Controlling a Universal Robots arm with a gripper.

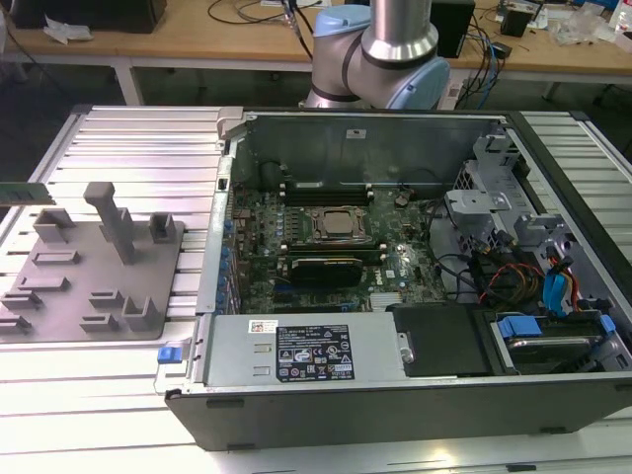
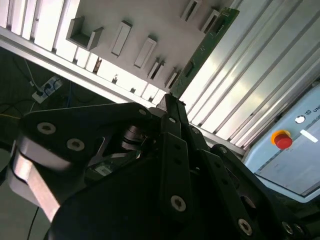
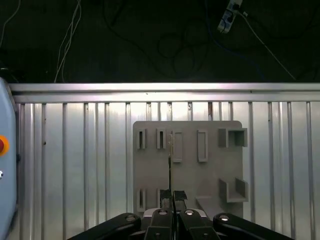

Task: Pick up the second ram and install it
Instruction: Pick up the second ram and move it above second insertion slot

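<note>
the gripper [image 3: 173,197] is clenched on the second ram [image 3: 170,167], seen edge-on over the grey fixture plate [image 3: 187,172]. at the exterior view's left edge the ram is cut off, above the ribbed metal table [image 1: 138,138].

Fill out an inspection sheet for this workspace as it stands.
Surface: ribbed metal table carrying a grey fixture plate and an open computer case.
Job's things: second ram, held over the fixture plate.
Clutter: nothing seen.
Hand: hand shut on the second ram's end.
Cables: coloured leads inside the computer case; loose cables and a power strip on the floor.
Surroundings: wooden bench behind the arm; red button on a pale panel.
</note>
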